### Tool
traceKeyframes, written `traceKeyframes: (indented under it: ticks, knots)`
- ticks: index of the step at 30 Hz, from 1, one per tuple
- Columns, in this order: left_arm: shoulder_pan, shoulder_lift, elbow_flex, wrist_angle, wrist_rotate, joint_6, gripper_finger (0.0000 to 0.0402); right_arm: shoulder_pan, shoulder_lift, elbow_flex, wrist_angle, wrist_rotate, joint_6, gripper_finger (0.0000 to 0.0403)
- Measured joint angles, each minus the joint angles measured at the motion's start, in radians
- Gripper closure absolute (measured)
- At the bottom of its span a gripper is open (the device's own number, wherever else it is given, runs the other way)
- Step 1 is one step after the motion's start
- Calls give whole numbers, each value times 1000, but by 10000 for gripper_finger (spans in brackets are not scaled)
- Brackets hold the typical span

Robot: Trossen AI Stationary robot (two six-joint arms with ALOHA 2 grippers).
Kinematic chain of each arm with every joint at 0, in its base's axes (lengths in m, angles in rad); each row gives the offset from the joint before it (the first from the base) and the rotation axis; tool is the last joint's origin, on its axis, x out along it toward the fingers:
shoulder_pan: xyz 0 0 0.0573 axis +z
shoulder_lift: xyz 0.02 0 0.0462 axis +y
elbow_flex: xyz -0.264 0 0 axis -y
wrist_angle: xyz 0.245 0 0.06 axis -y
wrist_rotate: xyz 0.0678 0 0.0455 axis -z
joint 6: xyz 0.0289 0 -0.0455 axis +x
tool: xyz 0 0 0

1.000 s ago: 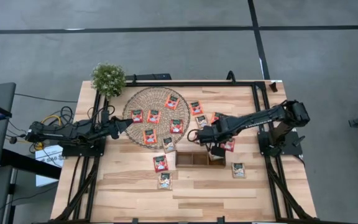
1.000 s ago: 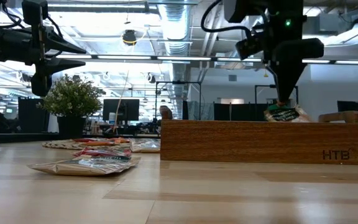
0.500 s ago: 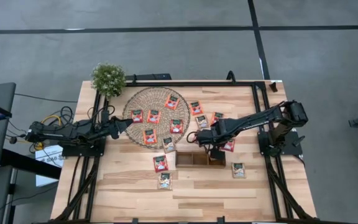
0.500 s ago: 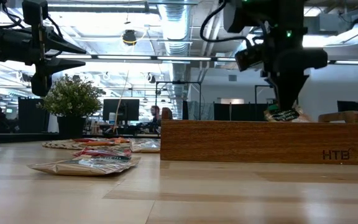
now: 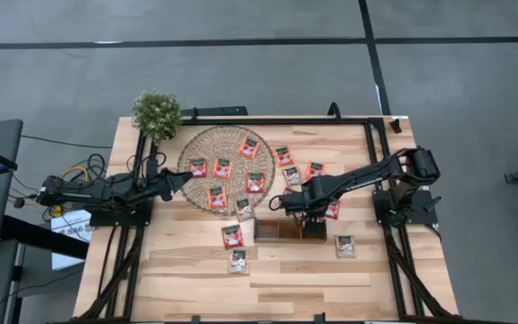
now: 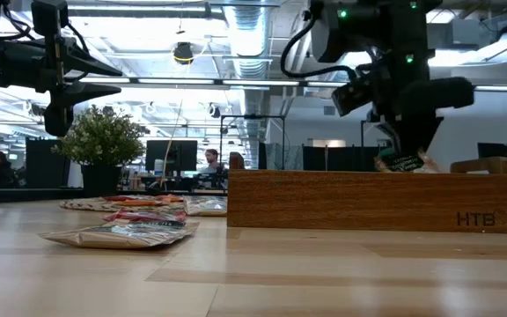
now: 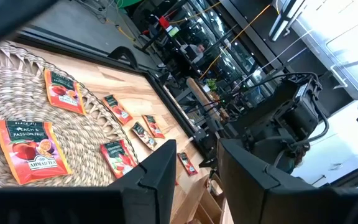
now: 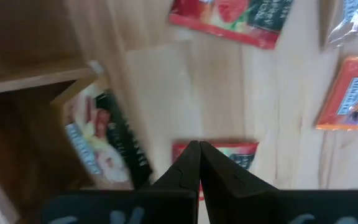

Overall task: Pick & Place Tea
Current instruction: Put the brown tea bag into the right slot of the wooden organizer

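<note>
Several red tea sachets (image 5: 222, 167) lie flat on the round woven mat (image 5: 207, 142), and others lie on the table (image 5: 232, 236). The brown wooden tray (image 5: 277, 230) stands near the middle. One sachet (image 8: 104, 143) leans upright in its right compartment, its top showing over the wall (image 6: 403, 162). My right gripper (image 8: 197, 146) points down, shut, just above that compartment's far wall (image 5: 311, 219). A red sachet (image 8: 229, 154) lies on the table below its tips. My left gripper (image 7: 197, 168) waits level and open at the mat's left edge (image 5: 187, 177).
A small potted plant (image 5: 156, 112) stands at the table's far left corner. Black frame rails (image 5: 367, 121) run along the table's edges. More sachets lie near the tray (image 5: 344, 245) and toward the front (image 5: 238, 261). Bare wood lies along the near edge (image 5: 268, 292).
My right gripper has come down toward the tray's right compartment, tipping a little, and has stayed shut. The sachet leaning in the compartment has not moved.
</note>
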Motion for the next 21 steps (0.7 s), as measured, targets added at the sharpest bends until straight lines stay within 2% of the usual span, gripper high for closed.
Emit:
traceKeyframes:
  ticks: [8,21]
  knots:
    - [0,0,0,-1,1,0,291,34,-8,0,-8,-51,19,403]
    - [0,0,0,-1,0,0,291,49,-30,1,-11,-75,37,403]
